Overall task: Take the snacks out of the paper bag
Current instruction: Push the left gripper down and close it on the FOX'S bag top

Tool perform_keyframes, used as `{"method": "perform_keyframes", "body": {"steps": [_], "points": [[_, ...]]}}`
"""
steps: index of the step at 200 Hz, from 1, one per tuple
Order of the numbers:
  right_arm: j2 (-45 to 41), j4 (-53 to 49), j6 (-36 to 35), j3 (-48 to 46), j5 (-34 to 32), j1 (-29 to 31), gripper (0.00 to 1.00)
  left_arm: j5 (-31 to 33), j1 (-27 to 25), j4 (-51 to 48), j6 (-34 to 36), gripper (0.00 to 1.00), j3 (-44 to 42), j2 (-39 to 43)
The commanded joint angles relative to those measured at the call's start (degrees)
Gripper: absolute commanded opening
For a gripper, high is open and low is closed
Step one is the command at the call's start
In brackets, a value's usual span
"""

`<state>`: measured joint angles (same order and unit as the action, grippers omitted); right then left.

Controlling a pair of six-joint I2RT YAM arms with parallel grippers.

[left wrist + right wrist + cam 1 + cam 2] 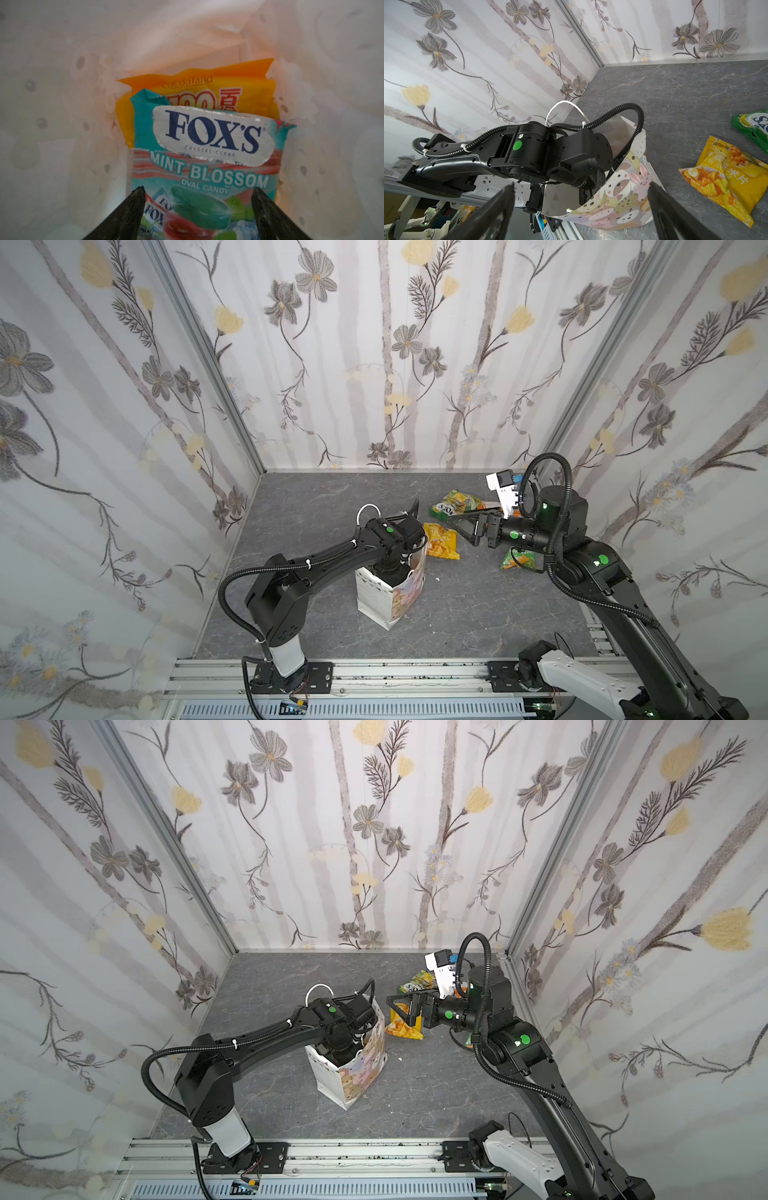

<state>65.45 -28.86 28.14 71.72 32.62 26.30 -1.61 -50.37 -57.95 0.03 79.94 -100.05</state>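
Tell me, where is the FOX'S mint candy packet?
The FOX'S packet lies inside the paper bag, overlapping the orange Cocoaland packet, just ahead of the left gripper, in the left wrist view.

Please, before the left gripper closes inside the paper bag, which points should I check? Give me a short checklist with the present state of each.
1. Left gripper jaws apart: ok.
2. FOX'S packet between its fingertips: ok, its lower part lies there.
3. Only one packet in the grasp: cannot tell; the mango packet lies close behind it.
4. Paper bag standing upright on the table: ok.
5. Right gripper out of the way: ok, open, empty, beside the bag, not touching it.
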Motion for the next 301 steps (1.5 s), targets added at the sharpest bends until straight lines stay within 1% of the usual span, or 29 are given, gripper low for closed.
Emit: {"method": "perform_keyframes", "body": {"steps": [1,34,67,75,98,166,200,301], "points": [[0.3,-1.1,-1.4,-0.1,0.4,0.2,0.99,0.0,-0.1,-0.2,0.6,0.81,-1.0,-1.2],[2.3,-5.1,-3.8,0.5,0.4,2.5,0.99,-1.1,0.0,-0.4,0.6,0.81,-1.8,-2.9],[3.3,-5.9,-4.3,0.8,-1.0,4.0,0.99,-1.2,0.0,0.7,0.6,0.81,-2.7,-3.4],[3.3,-5.9,-4.2,0.9,-1.2,3.9,0.99,-1.1,0.0,1.1,0.5,0.8,-3.2,-3.6],[3.4,-5.8,-4.1,1.4,-1.5,4.1,0.99,0.0,0.1,2.8,-0.1,0.67,-4.7,-3.4],[3.5,-5.7,-3.5,1.5,-2.5,4.3,1.0,0.6,0.1,6.6,-1.3,0.21,-5.9,0.2],[3.3,-5.9,-3.5,1.5,-2.9,4.3,0.99,0.0,0.3,7.0,-1.5,0.0,-5.7,1.5],[3.1,-6.0,-3.3,1.9,-3.4,4.3,0.99,1.0,0.3,7.9,-1.9,0.0,-3.8,6.1]]}}
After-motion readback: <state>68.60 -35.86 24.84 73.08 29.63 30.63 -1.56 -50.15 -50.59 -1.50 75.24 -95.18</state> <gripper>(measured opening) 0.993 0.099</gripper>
